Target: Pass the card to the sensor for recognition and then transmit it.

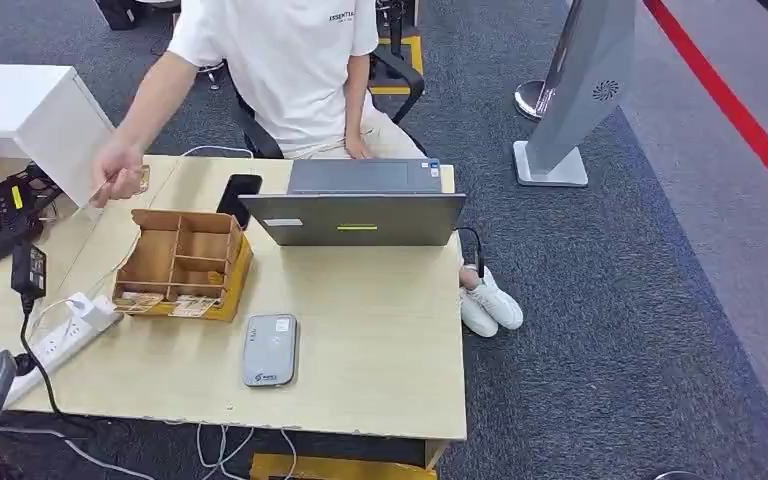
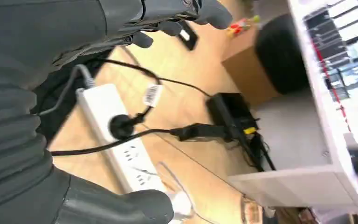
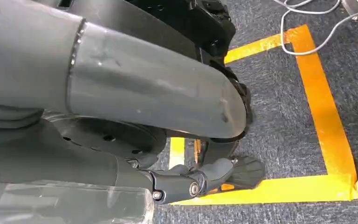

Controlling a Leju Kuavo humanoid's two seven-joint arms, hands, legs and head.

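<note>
Card (image 1: 142, 178): a small tan card pinched in the person's hand (image 1: 115, 175), raised above the far left corner of the desk (image 1: 380, 340), well ahead of the robot's left hand and apart from it.
Sensor (image 1: 268, 350): a flat grey reader with a white label, lying on the desk near its front edge, off to the right of the left hand and far from the card.
Left hand (image 2: 74, 116): seen from its wrist camera as a grey ribbed cover with a thick thumb on one side and dark fingers (image 2: 168, 21) on the other; the fingers stand apart with nothing between them, so it is released. It hangs over the desk's left front part.
Power strip (image 2: 116, 140): white, directly beneath the left hand, with a black plug and cables in it; in the head view it lies along the desk's left front edge.
Right hand (image 3: 214, 177): in its wrist view dark fingers show low over grey carpet and yellow floor tape (image 3: 326, 126); I cannot tell whether it is clenched or released.
Cardboard organiser (image 1: 182, 262): an open brown compartment box ahead and to the right of the left hand, right of the line from it to the card.
Laptop (image 1: 355, 205): grey, at the desk's far edge, right of the organiser.
Phone (image 1: 238, 198): black, just beyond the organiser.
Person (image 1: 280, 60): white shirt, seated across the desk.
</note>
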